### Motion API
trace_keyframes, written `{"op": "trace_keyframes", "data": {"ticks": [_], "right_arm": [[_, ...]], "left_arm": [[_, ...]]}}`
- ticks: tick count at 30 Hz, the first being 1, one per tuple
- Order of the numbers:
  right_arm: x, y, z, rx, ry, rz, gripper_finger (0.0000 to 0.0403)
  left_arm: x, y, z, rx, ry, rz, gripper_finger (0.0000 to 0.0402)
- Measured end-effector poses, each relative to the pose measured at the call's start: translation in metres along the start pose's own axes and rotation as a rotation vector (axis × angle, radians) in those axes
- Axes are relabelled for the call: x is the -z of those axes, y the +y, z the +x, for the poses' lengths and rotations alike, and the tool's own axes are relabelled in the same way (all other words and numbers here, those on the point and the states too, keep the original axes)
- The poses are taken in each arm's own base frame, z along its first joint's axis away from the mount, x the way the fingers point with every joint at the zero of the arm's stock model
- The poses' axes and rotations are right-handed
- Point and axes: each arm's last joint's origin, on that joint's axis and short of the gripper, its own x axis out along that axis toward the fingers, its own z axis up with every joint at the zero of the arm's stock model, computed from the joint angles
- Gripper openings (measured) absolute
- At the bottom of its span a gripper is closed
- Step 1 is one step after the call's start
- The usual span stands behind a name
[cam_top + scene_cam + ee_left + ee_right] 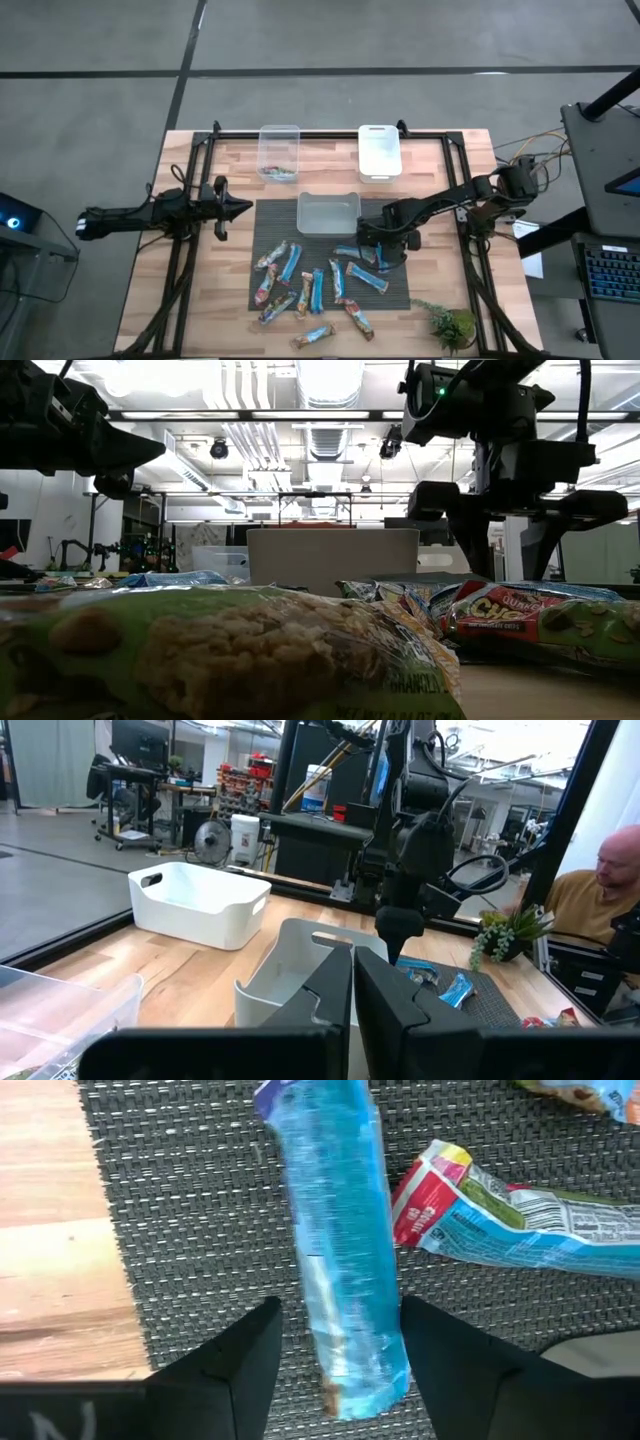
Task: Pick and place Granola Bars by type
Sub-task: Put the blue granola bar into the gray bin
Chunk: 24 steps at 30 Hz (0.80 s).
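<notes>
Several granola bars point(318, 288) in blue and in multicoloured wrappers lie scattered on a dark woven mat point(275, 225). My right gripper point(384, 252) points down over the mat's right part and is open. In the right wrist view its fingers point(250, 1355) stand on either side of one blue bar's point(340, 1250) near end, the bar lying flat on the mat. A multicoloured bar point(500, 1220) lies just beside it. My left gripper point(240, 208) hovers shut and level at the table's left, with nothing in it.
A clear tub point(279, 150) holding a few bars and a white tub point(379, 150) stand at the table's far edge. A third clear tub point(328, 212) sits at the mat's far edge, close to my right gripper. A small green plant point(450, 325) stands near right.
</notes>
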Motion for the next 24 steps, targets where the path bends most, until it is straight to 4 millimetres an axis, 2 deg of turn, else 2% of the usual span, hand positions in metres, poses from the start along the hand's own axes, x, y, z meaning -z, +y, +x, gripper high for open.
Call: {"op": "trace_keyframes", "data": {"ticks": [24], "right_arm": [[0.000,-0.003,0.011,-0.018,0.003,0.001,0.0184]], "left_arm": [[0.000,0.000,0.000,0.000,0.000,0.000,0.0000]]}}
